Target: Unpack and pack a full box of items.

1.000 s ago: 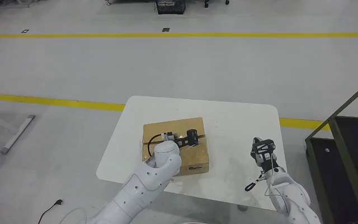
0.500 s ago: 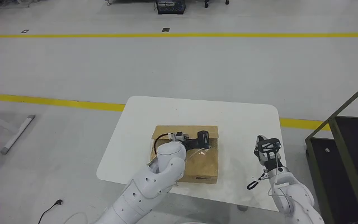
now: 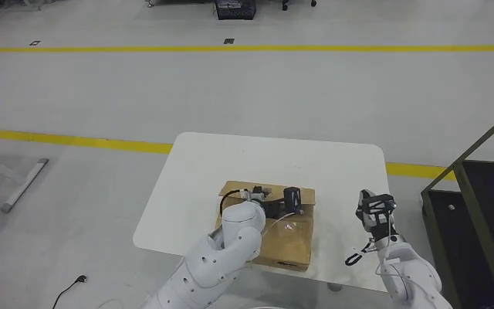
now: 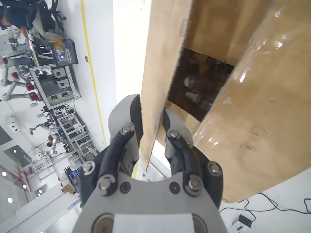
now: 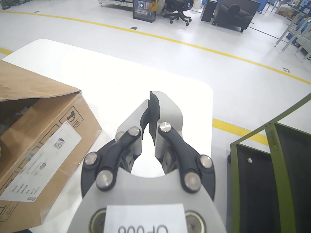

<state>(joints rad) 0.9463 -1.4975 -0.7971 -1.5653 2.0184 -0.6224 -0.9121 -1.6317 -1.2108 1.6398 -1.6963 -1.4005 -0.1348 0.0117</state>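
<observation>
A brown cardboard box (image 3: 289, 243) sits on the white table (image 3: 340, 166), right of centre. My left gripper (image 3: 292, 198) is over the box's far edge. In the left wrist view this gripper (image 4: 151, 112) is shut on the edge of a lifted cardboard flap (image 4: 167, 37). The gap under the flap shows several bottles (image 4: 194, 86) in the dark interior. A taped flap (image 4: 255, 112) still covers the rest. My right gripper (image 3: 376, 207) hangs near the table's right edge, apart from the box. Its fingers (image 5: 152, 107) are shut on nothing.
A white label (image 5: 41, 161) is stuck on the box side facing the right gripper. A green-framed cart (image 3: 459, 224) stands off the table's right edge. Bare table lies behind and left of the box. Yellow floor lines (image 3: 247, 49) run beyond.
The box has slid rightward and toward the table's front with the left gripper holding its flap. The right gripper has drifted slightly right and stayed shut.
</observation>
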